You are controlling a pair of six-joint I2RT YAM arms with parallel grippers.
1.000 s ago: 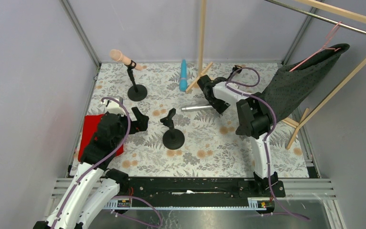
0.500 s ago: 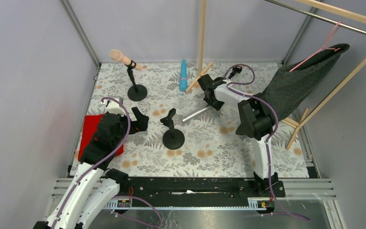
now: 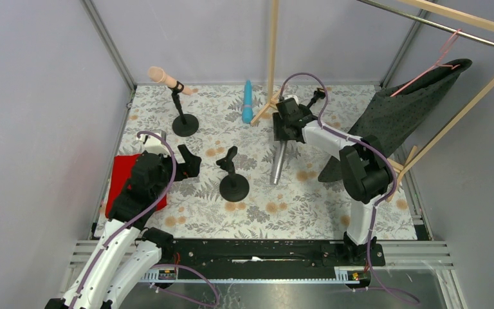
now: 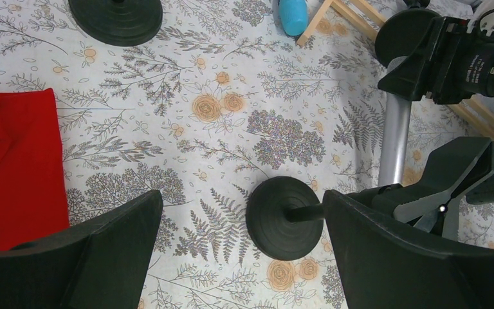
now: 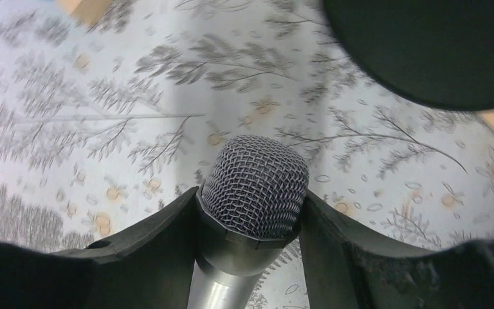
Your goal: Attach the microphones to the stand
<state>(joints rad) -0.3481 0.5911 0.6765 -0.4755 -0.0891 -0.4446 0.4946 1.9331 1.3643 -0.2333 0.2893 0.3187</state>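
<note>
Red cloth [image 3: 119,183] lies on the table [image 3: 309,206], just left of the left hand [image 3: 190,161].

Left hand: fingers spread as wide as they go, nothing between them, held above the floral table top. Well beyond this hand, the far stand [image 3: 184,122] carries the peach-pink microphone [image 3: 162,76] in its clip, head tilted up and to the left.

Just right of the left hand is the near stand [image 3: 234,186]. Its round base is on the table and the clip [image 3: 229,156] on top grips nothing. In the left wrist view the base shows between the two fingers [image 4: 83,257], farther out.

Cyan-blue microphone [image 3: 248,101] lies flat on the table, left of and beyond the right hand [image 3: 284,135], beside the foot of a wooden pole [image 3: 272,45].

Right hand: fingers closed partway on the mesh head of the silver-grey microphone [image 3: 277,162]. The right wrist view shows both fingers pressed against the sides of the head. The handle slopes from the hand toward the near edge and ends right of the near stand. Whether its tail touches the table: cannot tell.

Dark cloth [image 3: 399,109] hangs to the right of the right hand.
</note>
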